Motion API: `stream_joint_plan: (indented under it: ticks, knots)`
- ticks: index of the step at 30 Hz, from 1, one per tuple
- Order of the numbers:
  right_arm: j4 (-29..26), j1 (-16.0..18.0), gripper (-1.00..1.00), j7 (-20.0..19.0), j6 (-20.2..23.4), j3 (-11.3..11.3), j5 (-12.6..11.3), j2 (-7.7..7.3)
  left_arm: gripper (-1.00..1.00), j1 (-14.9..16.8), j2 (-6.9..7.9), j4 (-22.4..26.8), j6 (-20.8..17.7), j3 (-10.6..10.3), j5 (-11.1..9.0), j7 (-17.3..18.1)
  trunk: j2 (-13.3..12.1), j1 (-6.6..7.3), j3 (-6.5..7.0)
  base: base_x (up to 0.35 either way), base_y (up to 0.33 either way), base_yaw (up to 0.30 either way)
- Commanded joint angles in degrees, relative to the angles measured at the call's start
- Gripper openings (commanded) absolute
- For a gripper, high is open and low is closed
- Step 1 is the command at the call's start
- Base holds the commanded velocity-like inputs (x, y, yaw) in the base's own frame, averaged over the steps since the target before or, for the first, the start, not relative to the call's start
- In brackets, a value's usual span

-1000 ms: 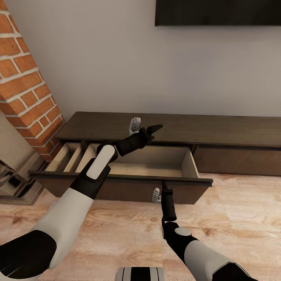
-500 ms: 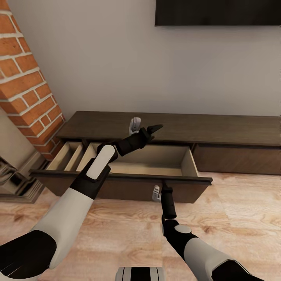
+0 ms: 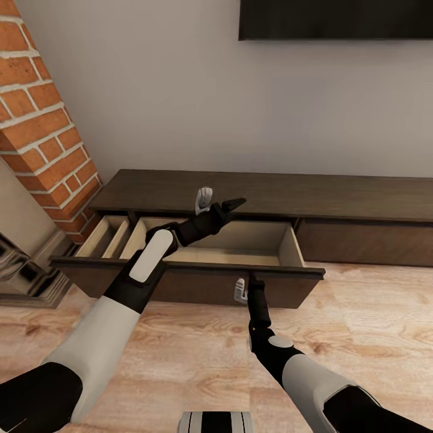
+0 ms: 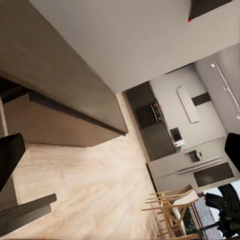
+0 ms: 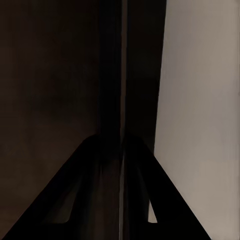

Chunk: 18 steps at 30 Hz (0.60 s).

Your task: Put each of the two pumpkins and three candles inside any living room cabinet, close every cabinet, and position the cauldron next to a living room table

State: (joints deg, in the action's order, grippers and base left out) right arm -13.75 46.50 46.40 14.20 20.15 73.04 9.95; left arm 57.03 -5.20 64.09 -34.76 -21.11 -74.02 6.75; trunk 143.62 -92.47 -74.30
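Looking down from the head view, the cabinet [image 3: 337, 201] runs long and low along the far wall, dark brown, with its left drawer [image 3: 198, 273] pulled out toward me and showing a pale beige inside. A narrower compartment sits at the drawer's left end, next to the brick column [image 3: 42, 126]. The left gripper [image 3: 218, 202] hangs above the open drawer near the cabinet's top edge, its two fingers spread wide with nothing between them. The right gripper [image 3: 245, 287] is low, right against the drawer's front panel; both dark fingers are at the top lip, narrowed about that panel edge. A dark screen [image 3: 335, 19] hangs on the wall above, and pale wood floor [image 3: 373, 337] lies in front.

In the left wrist view, the cabinet [image 4: 60, 95] and wooden floor [image 4: 100, 190] stretch away toward a distant kitchen [image 4: 170, 130], with wooden chairs [image 4: 172, 210] nearby.

In the right wrist view, the dark drawer front [image 5: 55, 75] sits very close, its edge running straight between the two fingers [image 5: 80, 200], which are drawn narrow about it.
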Motion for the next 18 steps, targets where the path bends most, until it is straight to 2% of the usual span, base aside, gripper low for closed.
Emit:
stream_joint_plan:
  ticks: [1, 5, 6, 12, 16, 17, 18]
  knots:
    - [-0.33, -0.22, -1.00, -0.53, 0.04, -0.34, -0.41, -0.03, 1.00, -0.33, 0.29, 0.15, 0.00, 0.01, -0.05, 0.00, 0.02, 0.03, -0.01, 0.000, 0.000, 0.000]
    - [-0.67, -0.40, -1.00, -0.78, 0.17, 0.22, -1.46, -0.01, 1.00, -1.18, 0.98, 1.30, -0.04, 0.05, -0.31, 0.02, 0.02, 0.03, -0.01, 0.000, 0.000, 0.000]
    - [-0.71, -0.42, 1.00, -0.84, 0.19, 0.40, -1.73, -0.01, 1.00, -1.18, 0.98, 1.49, -0.04, 0.03, -0.32, 0.03, 0.02, 0.03, -0.01, 0.000, 0.000, 0.000]
    - [-0.74, -1.41, 1.00, -1.34, 0.50, -1.59, -2.45, -0.01, 1.00, -1.22, 0.90, 1.70, -0.05, 0.14, -0.33, 0.01, 0.02, 0.03, -0.01, 0.000, 0.000, 0.000]
    - [-0.75, -1.41, 1.00, -1.23, 0.61, -1.70, -2.46, -0.07, 1.00, -1.22, 0.96, 1.82, -0.17, 0.20, -0.49, 0.01, 0.02, 0.03, -0.01, 0.000, 0.000, 0.000]
    - [-0.75, -1.41, 1.00, -1.17, 0.58, -1.70, -2.46, -0.09, 1.00, -1.22, 1.01, 1.83, -0.21, 0.14, -1.70, 0.03, 0.02, 0.03, -0.01, 0.000, 0.000, 0.000]
    - [-0.75, -1.41, 1.00, -1.16, 0.58, -1.70, -2.46, -0.09, 1.00, -1.22, 1.02, 1.83, -0.19, 0.12, -2.06, 0.04, 0.02, 0.03, -0.01, 0.000, 0.000, 0.000]
